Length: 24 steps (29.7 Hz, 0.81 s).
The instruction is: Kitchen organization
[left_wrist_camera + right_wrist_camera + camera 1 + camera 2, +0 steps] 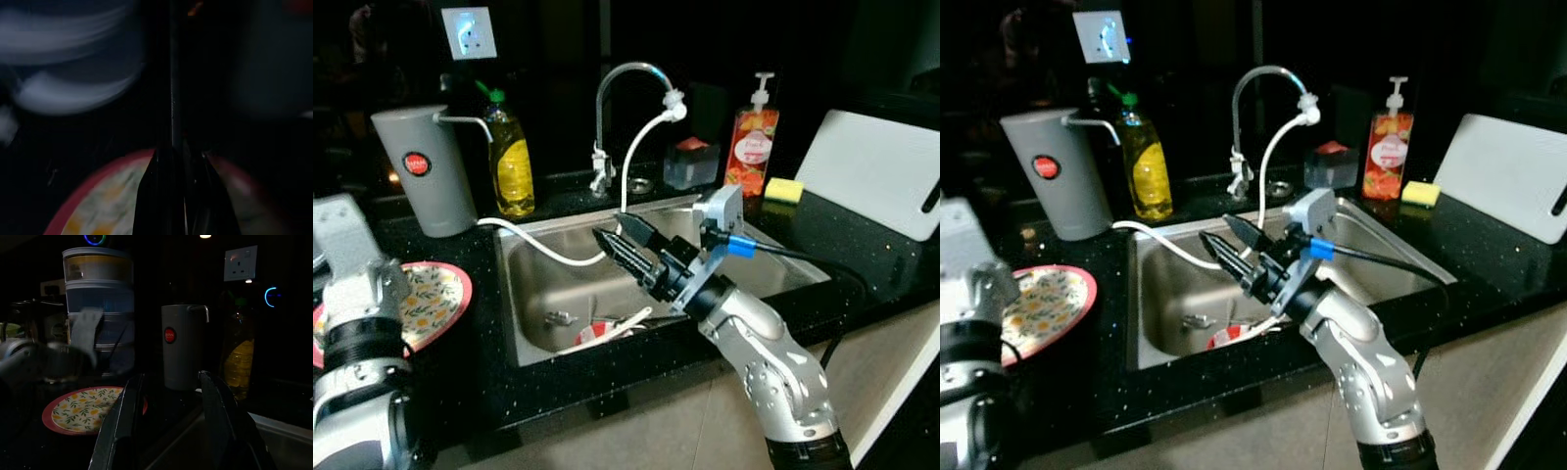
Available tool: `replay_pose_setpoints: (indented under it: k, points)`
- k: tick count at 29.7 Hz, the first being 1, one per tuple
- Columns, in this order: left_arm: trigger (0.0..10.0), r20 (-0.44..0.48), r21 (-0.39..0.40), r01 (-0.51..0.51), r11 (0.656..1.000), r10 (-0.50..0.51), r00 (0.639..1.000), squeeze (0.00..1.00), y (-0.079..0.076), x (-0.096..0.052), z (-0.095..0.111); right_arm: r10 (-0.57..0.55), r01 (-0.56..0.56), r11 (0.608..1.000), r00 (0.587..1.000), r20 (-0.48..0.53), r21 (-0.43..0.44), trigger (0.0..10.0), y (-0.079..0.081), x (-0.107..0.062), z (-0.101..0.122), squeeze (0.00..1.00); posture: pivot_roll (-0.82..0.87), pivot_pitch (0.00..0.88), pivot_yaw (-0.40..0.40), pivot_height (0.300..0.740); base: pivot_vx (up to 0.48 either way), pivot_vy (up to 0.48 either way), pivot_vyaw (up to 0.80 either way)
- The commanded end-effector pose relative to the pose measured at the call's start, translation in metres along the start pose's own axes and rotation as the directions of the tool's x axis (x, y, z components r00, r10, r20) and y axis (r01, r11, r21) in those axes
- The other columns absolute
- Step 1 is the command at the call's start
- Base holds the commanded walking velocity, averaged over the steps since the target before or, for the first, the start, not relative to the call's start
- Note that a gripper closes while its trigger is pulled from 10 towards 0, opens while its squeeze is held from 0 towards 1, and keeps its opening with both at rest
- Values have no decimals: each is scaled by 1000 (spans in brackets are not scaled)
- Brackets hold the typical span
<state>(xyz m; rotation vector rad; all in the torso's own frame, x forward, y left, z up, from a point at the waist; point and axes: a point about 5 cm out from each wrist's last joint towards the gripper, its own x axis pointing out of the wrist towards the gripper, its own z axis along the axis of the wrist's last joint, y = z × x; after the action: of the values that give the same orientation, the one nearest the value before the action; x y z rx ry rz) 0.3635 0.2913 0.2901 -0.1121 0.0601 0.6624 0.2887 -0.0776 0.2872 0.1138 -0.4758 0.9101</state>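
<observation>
My right gripper (609,231) hovers over the steel sink (533,304), pointing to the left, its black fingers (122,421) open with nothing between them. Low in the sink lies a red and white dish (597,333) with a pale utensil across it. A floral plate with a red rim (438,302) rests on the dark counter left of the sink. My left arm (352,333) stands over that plate. In the dark, blurred left wrist view, the left fingers (166,200) are pressed together above the plate (107,205).
A grey jug (421,171) and a yellow bottle (512,162) stand behind the plate. A white hose (548,251) runs from the faucet (631,73) across the sink. An orange pump bottle (752,142), a yellow sponge (783,189) and a white cutting board (876,171) sit at the right.
</observation>
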Motion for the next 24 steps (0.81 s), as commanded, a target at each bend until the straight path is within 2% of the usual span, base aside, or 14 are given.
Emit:
replay_pose_setpoints:
  k: [1,2,4,5,7,8,11,13,17,19,20,21,22,24]
  points:
    - [10000,27,11,80,997,-80,996,0,-12,-5,3,15,-15,1000,1000,12,-4,10000,3,1,3,0,-54,26,36,740,0,0,0]
    - [10000,45,64,220,973,-223,974,0,-29,-14,4,6,-6,1000,1000,11,-6,10000,1,2,3,0,-53,25,35,740,0,0,0]
    - [10000,-14,235,436,869,-446,895,0,-59,-31,-7,-9,9,1000,1000,13,-9,10000,-1,3,3,0,-51,22,32,740,0,0,0]
    - [10000,-14,235,436,869,-446,895,0,-59,-31,-7,-9,9,1000,1000,13,-9,10000,-1,3,3,0,-51,22,32,740,0,0,0]
    - [10000,-137,243,595,766,-580,803,0,-80,-47,-27,-16,16,1000,1000,16,-9,10000,-2,4,3,0,-53,16,34,740,0,0,0]
    - [10000,-137,243,595,766,-580,803,0,-80,-47,-27,-16,16,1000,1000,16,-9,10000,-2,4,3,0,-53,16,34,740,0,0,0]
    - [10000,-243,188,695,694,-653,717,0,-90,-60,-41,-19,19,1000,1000,19,-10,10000,-3,5,4,0,-57,13,36,740,0,0,0]
    - [10000,-277,211,741,637,-688,671,0,-93,-66,-48,-21,21,1000,1000,21,-10,10000,-3,5,4,0,-58,13,37,740,0,0,0]
    - [10000,-327,232,729,645,-654,682,0,-90,-59,-58,-26,26,1000,1000,17,-13,10000,-3,4,4,0,-66,11,43,740,0,0,0]
    - [10000,-335,229,739,633,-662,670,0,-89,-59,-58,-26,27,1000,999,18,-13,10000,-3,4,4,0,-66,11,43,740,0,0,0]
    - [10000,-335,235,749,619,-672,661,533,-90,-59,-58,-28,29,999,999,19,-13,10000,-3,3,4,0,-67,11,44,740,0,0,0]
    - [10000,-335,235,749,619,-672,661,533,-90,-59,-58,-28,29,999,999,19,-13,10000,-3,3,4,0,-67,11,44,740,0,0,0]
    - [10000,-336,244,760,602,-683,648,1000,-90,-61,-57,-31,31,999,999,19,-14,10000,-3,3,4,0,-67,10,43,740,0,0,0]
    - [10000,-334,244,766,594,-690,642,1000,-90,-62,-56,-32,32,999,999,18,-14,10000,-3,3,4,0,-68,11,42,740,0,0,0]
